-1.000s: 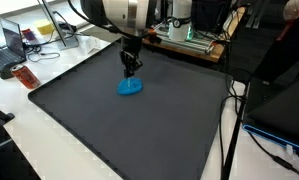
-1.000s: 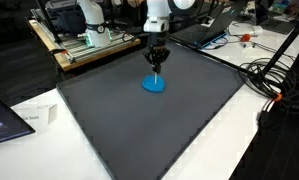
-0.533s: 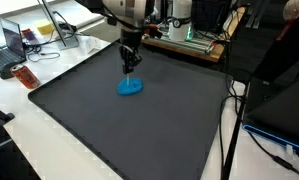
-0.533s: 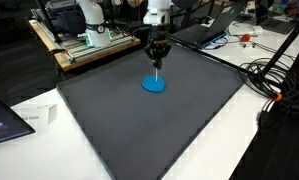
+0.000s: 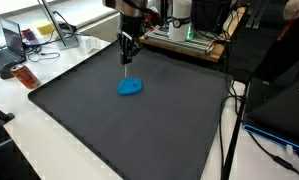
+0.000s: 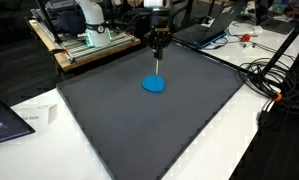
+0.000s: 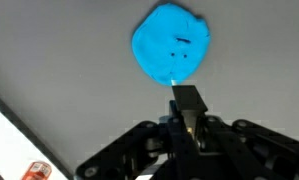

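A flat blue blob-shaped thing [image 5: 130,86] [image 6: 153,85] lies on the dark grey mat [image 5: 139,135] [image 6: 139,135]. My gripper [image 5: 127,57] [image 6: 158,57] hangs above it, well clear of its surface. The jaws are shut, and a thin pale stick [image 5: 126,70] [image 6: 157,68] points down from between them toward the blob without touching it. In the wrist view the blue blob [image 7: 171,45] fills the upper middle, and my gripper [image 7: 187,105] shows its dark pads pressed together just under it.
An orange-red item [image 5: 26,77] [image 7: 36,171] and a laptop [image 5: 7,45] sit on the white table beside the mat. A rack with equipment [image 6: 89,40] stands behind. Cables [image 6: 274,75] trail at one side, and a paper slip [image 6: 34,115] lies near the mat's corner.
The gripper has risen away from the blue blob, carrying the thin stick up with it. The blob stays where it was.
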You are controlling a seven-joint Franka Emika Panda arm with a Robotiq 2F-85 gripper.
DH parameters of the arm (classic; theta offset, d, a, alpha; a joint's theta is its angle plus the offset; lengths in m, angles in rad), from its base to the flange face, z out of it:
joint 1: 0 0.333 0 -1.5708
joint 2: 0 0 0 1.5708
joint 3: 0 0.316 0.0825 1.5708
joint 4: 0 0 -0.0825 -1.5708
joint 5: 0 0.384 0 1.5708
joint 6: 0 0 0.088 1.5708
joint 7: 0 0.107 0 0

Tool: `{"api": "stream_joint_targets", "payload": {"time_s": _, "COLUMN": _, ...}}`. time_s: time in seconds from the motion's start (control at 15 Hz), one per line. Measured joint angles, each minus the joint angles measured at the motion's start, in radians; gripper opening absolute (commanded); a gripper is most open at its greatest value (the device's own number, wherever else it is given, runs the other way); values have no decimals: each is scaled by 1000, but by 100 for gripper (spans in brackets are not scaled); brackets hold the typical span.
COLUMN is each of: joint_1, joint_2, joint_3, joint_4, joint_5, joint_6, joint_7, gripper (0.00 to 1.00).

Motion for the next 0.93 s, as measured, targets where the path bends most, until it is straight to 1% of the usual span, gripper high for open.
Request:
{"api": "stream_joint_targets", "payload": {"time_s": 0.47, "joint_1": 107, "joint_2": -2, "joint_3": -33, "joint_4": 59, "joint_5": 0, "joint_6": 100, "joint_7": 24, "gripper": 3}}
{"api": "stream_joint_targets", "payload": {"time_s": 0.93, "joint_1": 231, "joint_2": 32, "joint_3": -82, "joint_4": 144, "joint_5": -17, "joint_6": 191, "joint_7": 125, "gripper": 3}}
